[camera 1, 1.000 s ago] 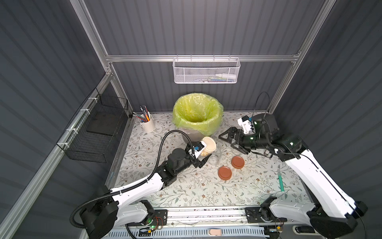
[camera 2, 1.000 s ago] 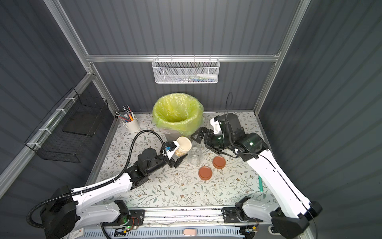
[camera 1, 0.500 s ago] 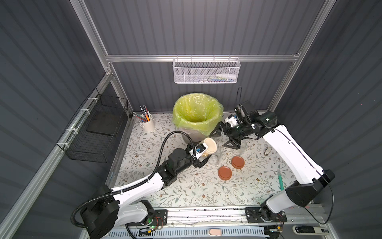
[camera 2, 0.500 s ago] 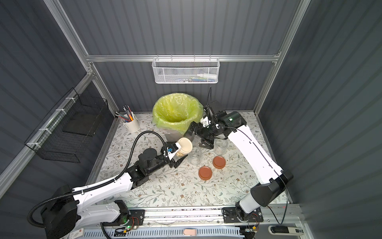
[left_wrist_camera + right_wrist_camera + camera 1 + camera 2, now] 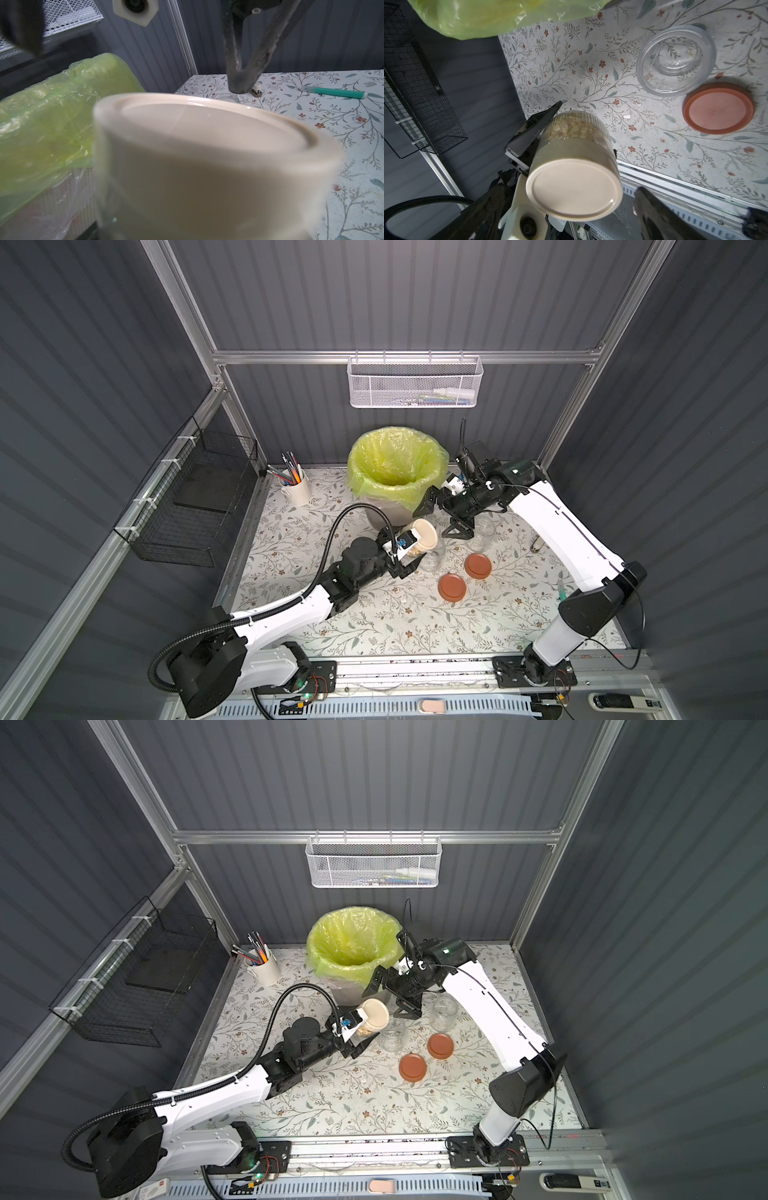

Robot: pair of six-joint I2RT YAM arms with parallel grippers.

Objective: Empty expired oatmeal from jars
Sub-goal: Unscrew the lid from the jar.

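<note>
My left gripper (image 5: 409, 553) is shut on the glass body of a jar (image 5: 422, 537) that it holds tilted above the table. Its cream lid (image 5: 574, 187) is screwed on and oatmeal (image 5: 571, 128) shows through the glass. In the left wrist view this lid (image 5: 207, 145) fills the frame and hides my jaws. My right gripper (image 5: 440, 516) hovers open just beyond the lid, with one finger (image 5: 239, 79) close behind it. Two empty jars (image 5: 432, 558) (image 5: 481, 533) stand lidless on the table. Beside them lie two terracotta lids (image 5: 453, 587) (image 5: 478, 565).
A grey bin with a yellow-green bag (image 5: 397, 468) stands at the back, right behind both grippers. A white pen cup (image 5: 295, 489) is at the back left. A teal pen (image 5: 332, 92) lies at the right. A black mesh basket (image 5: 195, 497) hangs on the left wall.
My right arm has swung in from the right toward the bin, and its open gripper now sits by the held jar's lid. The left arm and its jar have not moved.
</note>
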